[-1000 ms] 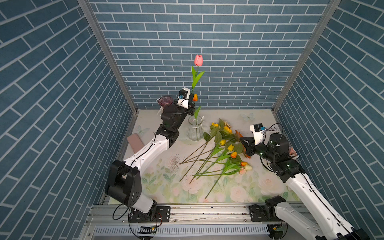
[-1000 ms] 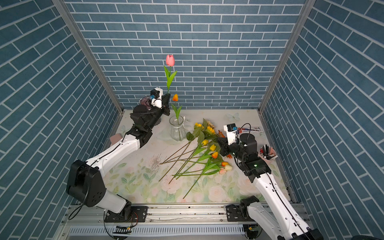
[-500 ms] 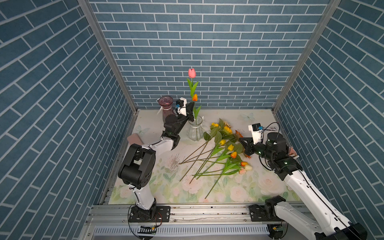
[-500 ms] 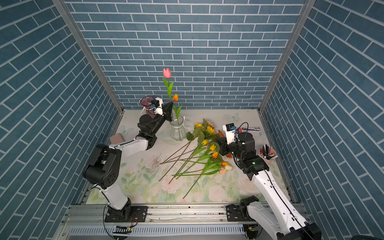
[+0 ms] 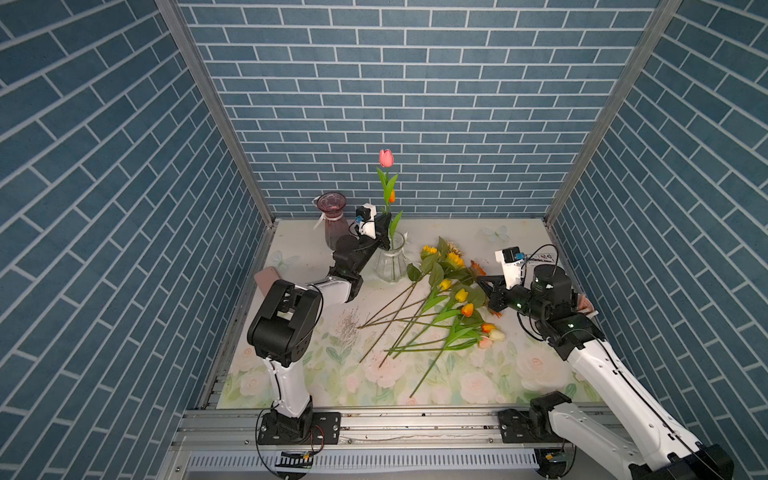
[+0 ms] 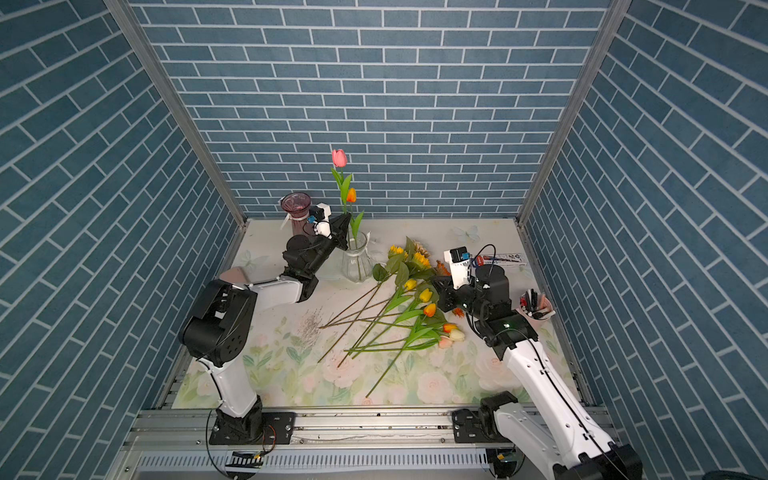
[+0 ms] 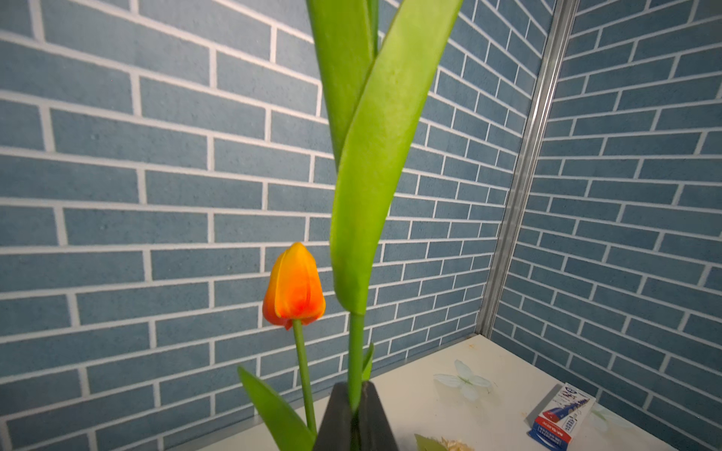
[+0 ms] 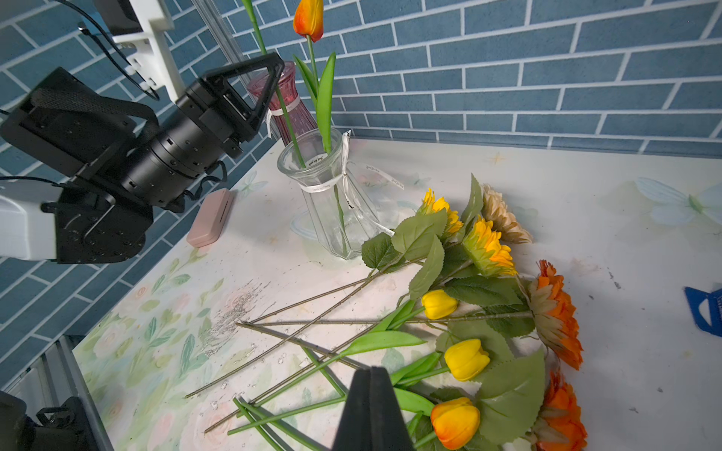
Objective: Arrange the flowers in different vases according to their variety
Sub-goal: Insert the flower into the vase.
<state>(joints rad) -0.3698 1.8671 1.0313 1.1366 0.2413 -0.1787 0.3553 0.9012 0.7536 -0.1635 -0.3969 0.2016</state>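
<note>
Top views: brick walls [image 5: 415, 104], floral worktop [image 5: 457, 232]; clear vase [image 5: 390, 266] holds orange tulip [image 6: 351, 194], pink tulip [image 5: 386, 158] clamped by left fingers [image 7: 339, 419]; right fingers [image 8: 357, 414] together.

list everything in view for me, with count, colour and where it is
pink tulip: 1, pink, upright, stem in the left gripper, foot in the clear vase
orange tulip: 1, orange, standing in the clear vase
loose tulips: 6, two yellow, two orange, cream, pink, lying mid-mat
sunflowers: at least 5, yellow, cream, orange, lying among them
clear vase: 1, clear, back of mat
purple vase: 1, purple, back left, near the clear vase
case: 1, pink, left edge of mat
box: 1, blue and red, back right
pen cup: 1, pinkish, right edge
mat: 1, pale floral, under everything
left gripper: 1, black, shut on the pink tulip
right gripper: 1, black, shut, empty, above the loose tulips
</note>
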